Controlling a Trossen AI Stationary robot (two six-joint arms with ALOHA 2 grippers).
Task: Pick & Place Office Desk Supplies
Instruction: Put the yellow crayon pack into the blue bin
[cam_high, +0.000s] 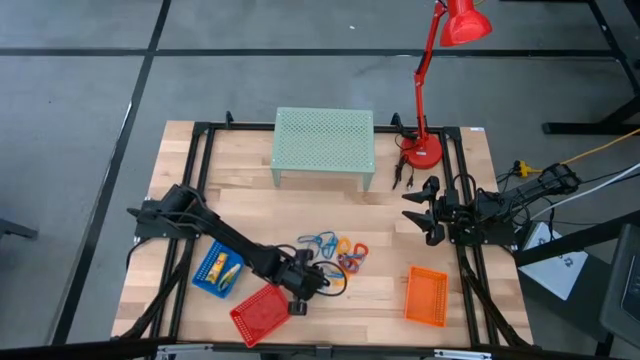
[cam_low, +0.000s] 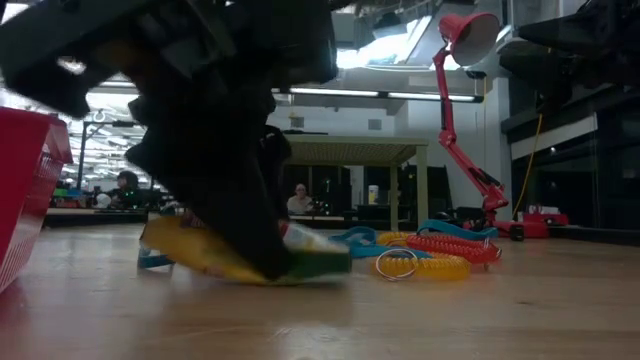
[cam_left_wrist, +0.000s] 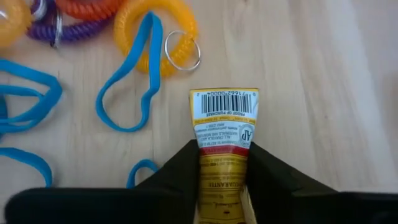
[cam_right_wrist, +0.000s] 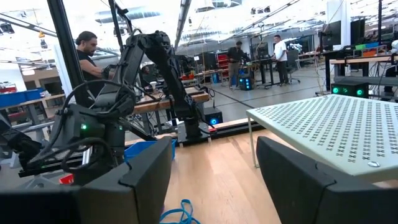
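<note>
A yellow tube (cam_left_wrist: 224, 130) with a barcode label lies between the fingers of my left gripper (cam_left_wrist: 224, 155), near the table's near middle (cam_high: 305, 283). The gripper is shut on it. Beyond the tube's flat end lie the other small supplies: blue loops (cam_left_wrist: 127, 81), a yellow coil ring (cam_left_wrist: 155, 28) with a metal key ring (cam_left_wrist: 182, 50), and orange (cam_left_wrist: 87, 6) and purple coils (cam_left_wrist: 50, 28), all flat on the wood. My right gripper (cam_high: 425, 212) waits open above the table's right side, touching nothing. My left gripper pinches the yellow tube's body (cam_left_wrist: 222, 163), back from its flat barcode end (cam_left_wrist: 224, 102), between its two fingers (cam_left_wrist: 180, 171). The fingers come slanting down from above and lie one on each side, along the tube. In the low view the tube (cam_low: 300, 262) sits low at the table top, nearly level.
A blue basket (cam_high: 207, 277) holding yellow pieces and a red basket (cam_high: 262, 312) sit close to the left arm. An orange basket (cam_high: 425, 295) stands at the near right. A pale green mesh shelf (cam_high: 323, 145) and a red desk lamp (cam_high: 425, 150) stand at the far edge.
</note>
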